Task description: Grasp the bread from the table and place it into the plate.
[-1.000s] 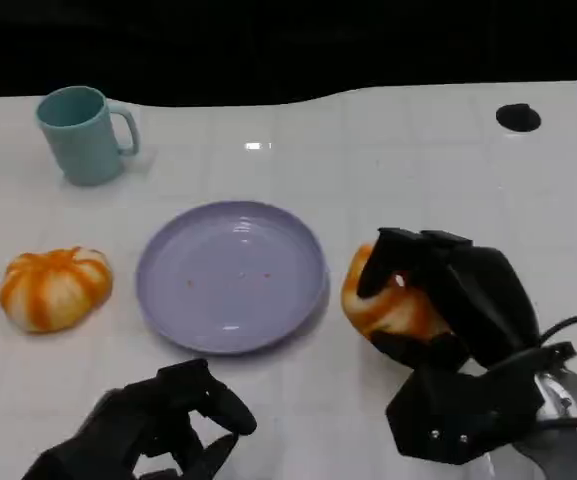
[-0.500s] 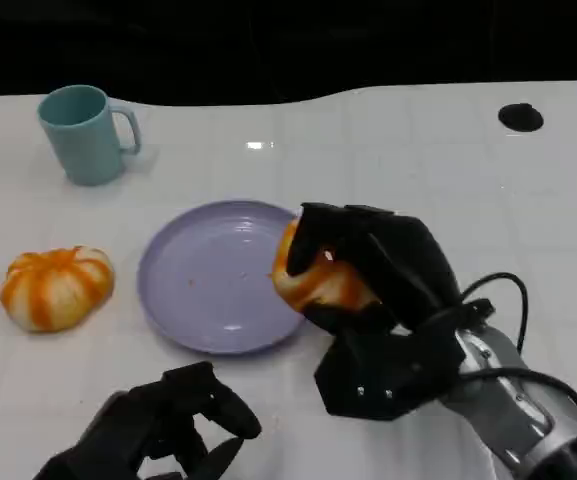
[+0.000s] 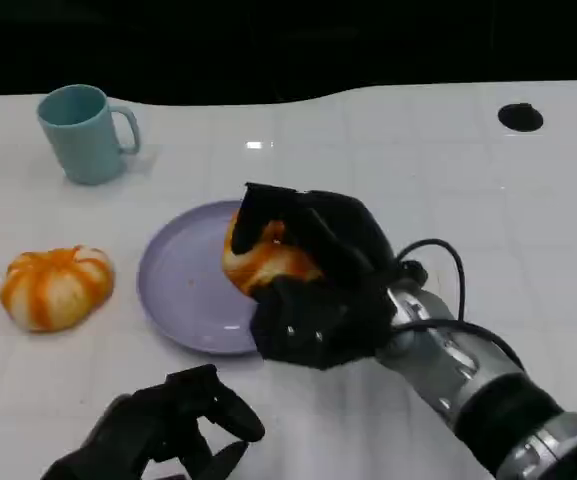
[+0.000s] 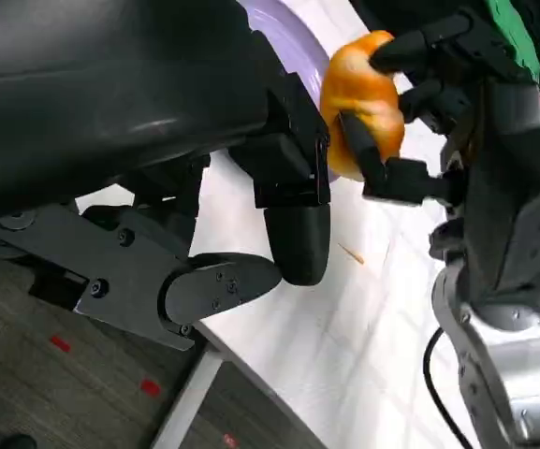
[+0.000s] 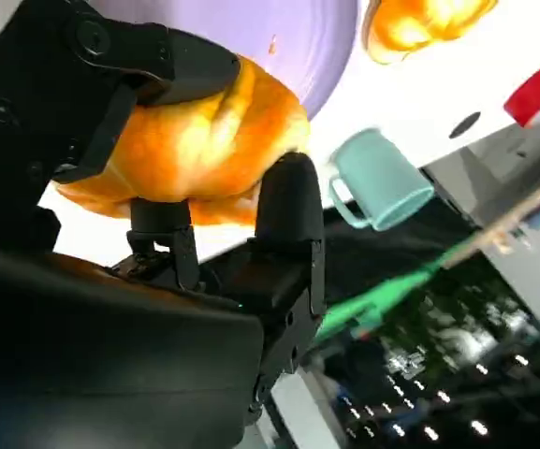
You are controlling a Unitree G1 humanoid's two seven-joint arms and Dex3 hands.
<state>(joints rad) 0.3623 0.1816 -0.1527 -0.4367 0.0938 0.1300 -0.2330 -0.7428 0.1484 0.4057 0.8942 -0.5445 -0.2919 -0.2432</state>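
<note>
No legible writing appears on any item. The purple plate (image 3: 183,290) on the white tabletop (image 3: 388,170) carries only a few small crumbs. The right hand (image 3: 313,275) is clamped on the orange bread (image 3: 258,260), holding it above the plate's right portion. A second bread roll (image 3: 56,287) lies left of the plate. The teal mug (image 3: 83,133) stands beyond the plate to its left; its contents cannot be seen. The left hand (image 3: 168,430) sits nearer than the plate, fingers curled in, holding nothing.

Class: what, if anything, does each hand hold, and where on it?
The right hand grips a round orange bread roll around its sides. The left hand holds nothing.
</note>
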